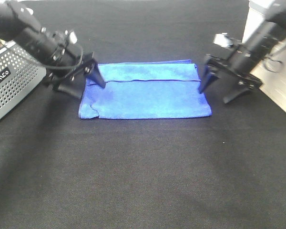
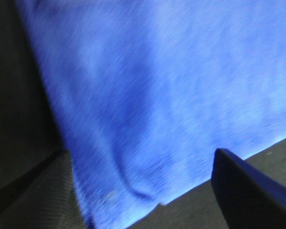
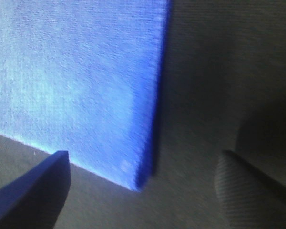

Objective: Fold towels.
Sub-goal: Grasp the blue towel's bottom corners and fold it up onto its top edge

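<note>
From the high camera we see one towel (image 1: 145, 93), bright royal blue, lying flat on the black table (image 1: 143, 181) a little beyond its middle. It is doubled over: a hem line crosses it near the far side, and a narrow strip of a lower layer shows beyond that. Its long axis runs left to right and its short edges face the two arms. We count two grippers and one perforated grey basket (image 1: 14, 86) at the left edge. The left gripper (image 1: 92, 91) sits at the towel's left short edge and the right gripper (image 1: 212, 96) just beside the right one, both with jaws spread and nothing between them. In the left wrist view the blurred towel (image 2: 171, 86) fills most of the picture, and the left gripper (image 2: 140, 152) gapes over its edge. In the right wrist view a towel (image 3: 76, 81) corner with a darker hem lies between the parted fingers of the right gripper (image 3: 143, 157).
</note>
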Controlling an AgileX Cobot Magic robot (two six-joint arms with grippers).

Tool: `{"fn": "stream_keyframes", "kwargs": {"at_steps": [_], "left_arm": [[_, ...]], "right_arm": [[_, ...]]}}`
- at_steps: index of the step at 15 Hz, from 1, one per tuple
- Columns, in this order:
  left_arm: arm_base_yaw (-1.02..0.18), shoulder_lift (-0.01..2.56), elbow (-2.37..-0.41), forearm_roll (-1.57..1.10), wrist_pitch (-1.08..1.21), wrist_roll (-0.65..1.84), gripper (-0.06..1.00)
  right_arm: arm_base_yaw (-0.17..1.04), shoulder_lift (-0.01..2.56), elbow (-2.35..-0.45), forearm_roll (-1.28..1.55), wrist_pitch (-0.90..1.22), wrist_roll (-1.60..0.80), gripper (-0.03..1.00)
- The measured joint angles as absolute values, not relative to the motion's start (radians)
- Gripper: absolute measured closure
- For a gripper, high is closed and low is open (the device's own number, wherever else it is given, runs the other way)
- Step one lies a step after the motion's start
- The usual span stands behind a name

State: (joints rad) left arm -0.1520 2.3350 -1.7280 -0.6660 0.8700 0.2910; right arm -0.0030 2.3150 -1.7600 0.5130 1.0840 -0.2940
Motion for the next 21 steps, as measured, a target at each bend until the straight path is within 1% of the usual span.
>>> {"fn": "stream_keyframes", "kwargs": {"at_steps": [2,3,5,10,13,14,15,16,17,18,20,21], "left_arm": [[-0.159,2.287,-1.598,-0.669,0.769,0.286,0.18],[-0.159,2.287,-1.598,-0.669,0.769,0.286,0.18],[-0.178,2.256,-1.507,-0.703,0.644,0.284,0.18],[-0.219,2.269,-1.499,-0.728,0.571,0.260,0.18],[-0.219,2.283,-1.505,-0.759,0.570,0.228,0.19],[-0.219,2.291,-1.506,-0.780,0.570,0.227,0.23],[-0.219,2.301,-1.507,-0.810,0.570,0.232,0.34],[-0.221,2.306,-1.507,-0.815,0.570,0.242,0.44],[-0.226,2.309,-1.507,-0.817,0.570,0.251,0.51],[-0.232,2.313,-1.507,-0.818,0.570,0.262,0.57],[-0.241,2.315,-1.507,-0.825,0.573,0.266,0.64],[-0.243,2.316,-1.507,-0.825,0.577,0.267,0.69]], "right_arm": [[-0.017,2.308,-1.715,0.573,1.067,-0.386,0.19],[-0.017,2.308,-1.715,0.573,1.067,-0.386,0.19],[-0.015,2.307,-1.705,0.626,1.033,-0.411,0.19],[-0.014,2.325,-1.704,0.619,0.973,-0.417,0.19],[-0.014,2.357,-1.705,0.656,0.971,-0.427,0.24],[-0.014,2.361,-1.705,0.672,0.972,-0.433,0.29],[-0.014,2.371,-1.705,0.690,0.972,-0.436,0.40],[-0.014,2.374,-1.705,0.696,0.972,-0.436,0.47],[-0.012,2.378,-1.705,0.701,0.972,-0.438,0.51],[-0.004,2.380,-1.705,0.700,0.971,-0.439,0.53],[0.026,2.382,-1.705,0.693,0.968,-0.439,0.54],[0.040,2.382,-1.705,0.689,0.963,-0.429,0.59]]}}
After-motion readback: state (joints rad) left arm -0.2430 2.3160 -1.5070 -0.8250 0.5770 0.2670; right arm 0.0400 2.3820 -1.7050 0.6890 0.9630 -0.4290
